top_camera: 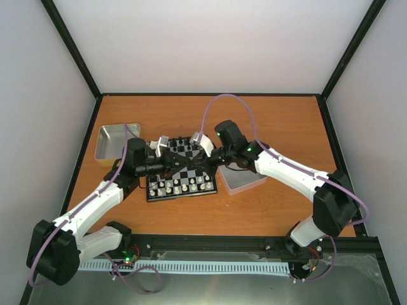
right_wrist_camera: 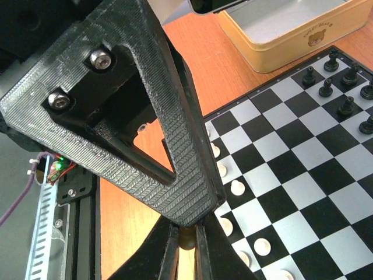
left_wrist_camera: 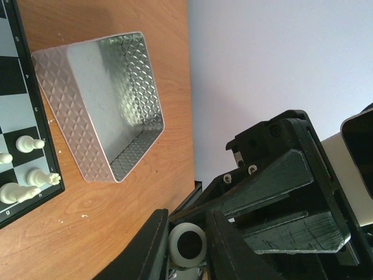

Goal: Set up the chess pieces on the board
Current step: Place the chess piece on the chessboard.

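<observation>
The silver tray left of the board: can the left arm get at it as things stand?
Probably yes. The silver tray lies right beside the left arm's wrist, mostly uncovered. But the left gripper points away, over the board, so it must turn back.

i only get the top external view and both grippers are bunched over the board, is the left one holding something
Observer: The left wrist view shows a small white ring with a dark centre between the fingers of the left gripper. I cannot tell whether it is a piece or part of the gripper itself.
Operator: ok and the tray on the right of the board, anything in it
Observer: Nothing. The left wrist view looks straight into that tray, and its smooth floor is bare.
</observation>
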